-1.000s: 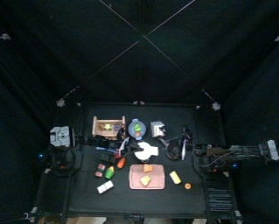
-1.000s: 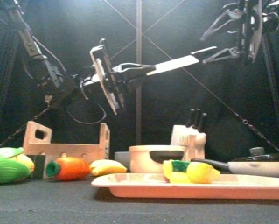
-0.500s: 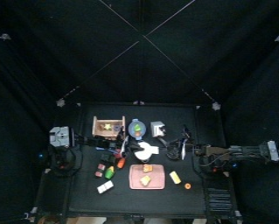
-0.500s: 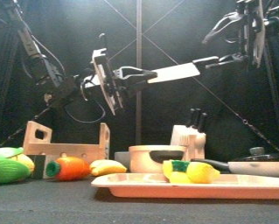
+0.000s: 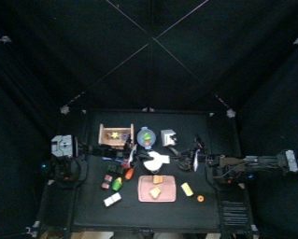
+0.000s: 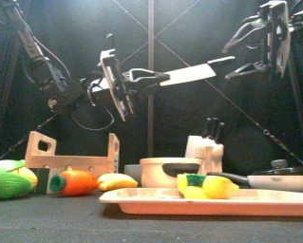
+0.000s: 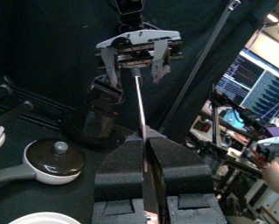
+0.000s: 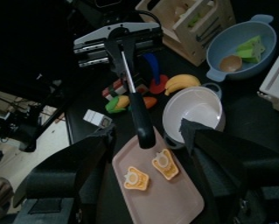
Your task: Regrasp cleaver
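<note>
My left gripper (image 6: 113, 87) is shut on the blade of the cleaver (image 6: 192, 74) and holds it high above the table, handle pointing right. In the left wrist view the cleaver (image 7: 142, 105) shows edge-on, running away from the shut left gripper (image 7: 145, 144). My right gripper (image 6: 234, 59) is open at the handle's end, one jaw above it and one below. It faces me in the left wrist view (image 7: 139, 77). In the right wrist view the cleaver (image 8: 132, 87) runs from the left gripper (image 8: 118, 39) toward my open right gripper (image 8: 148, 144).
Below stand a pink tray (image 6: 141, 199) with toy food, a white bowl (image 6: 166, 171), a wooden rack (image 6: 71, 152), a knife block (image 6: 207, 147), a black pan (image 6: 280, 176) and toy vegetables (image 6: 8, 180) at the front left.
My right gripper has come down, closing in on the handle. The left gripper tilted the cleaver slightly and kept hold of it.
</note>
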